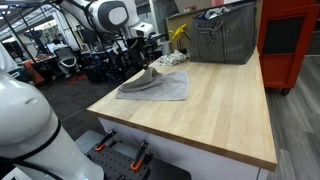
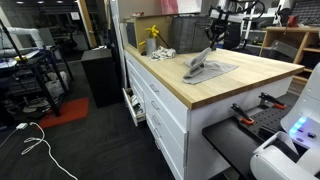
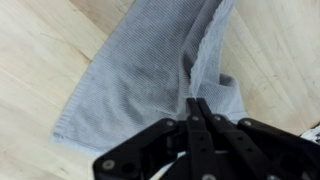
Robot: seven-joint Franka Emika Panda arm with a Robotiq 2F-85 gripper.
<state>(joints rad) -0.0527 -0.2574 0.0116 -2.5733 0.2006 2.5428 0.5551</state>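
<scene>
The pincer [image 3: 197,108] is pressed together, pinching a raised fold of the grey cloth [image 3: 140,80] (fine waffle weave), which drapes toward eleven o'clock onto the pale wooden tabletop [image 3: 40,50].

Support: a pale wooden worktop [image 1: 220,110] [image 2: 225,85] is resting on white drawers [image 2: 160,112].
Middle: a grey cloth [image 1: 155,88] [image 2: 208,70] [image 3: 140,80] is lying spread on the wood, with one part rising in a peak.
Far end: a grey bin [image 1: 225,40] is standing by the edge, with a yellow object [image 1: 180,33] and a small crumpled heap [image 1: 172,60] sitting just beside it.
</scene>
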